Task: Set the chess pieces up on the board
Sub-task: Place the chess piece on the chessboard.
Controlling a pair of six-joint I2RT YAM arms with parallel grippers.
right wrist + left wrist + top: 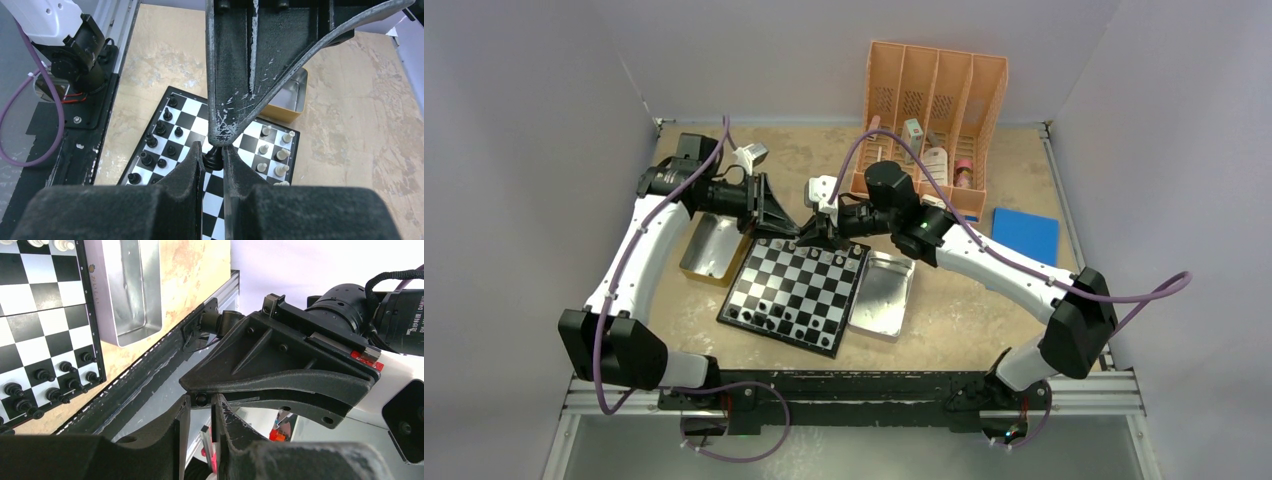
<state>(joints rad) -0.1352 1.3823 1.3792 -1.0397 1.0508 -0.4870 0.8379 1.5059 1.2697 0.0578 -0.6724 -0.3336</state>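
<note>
The board (pixel 794 285) lies mid-table, seen also in the wrist views (pixel 30 315) (pixel 250 182). Black chess pieces (pixel 774 310) (pixel 160 130) (pixel 50 385) stand along its near rows. White ones (pixel 275 150) stand at the far side. Over the board's far edge, my right gripper (pixel 816 236) (pixel 213 150) is shut on a black piece (pixel 213 157). My left gripper (pixel 798 228) (pixel 201 405) meets it tip to tip. Its fingers (pixel 230 100) come down over the piece's head (pixel 201 399), with the jaws narrow. Whether they press on it does not show.
A silver tray (pixel 884 295) (pixel 130 290) lies right of the board. A yellow-sided tin (pixel 709 250) (pixel 290 100) sits to its left. An orange file rack (pixel 934 110) stands at the back, with a blue pad (pixel 1024 235) on its right.
</note>
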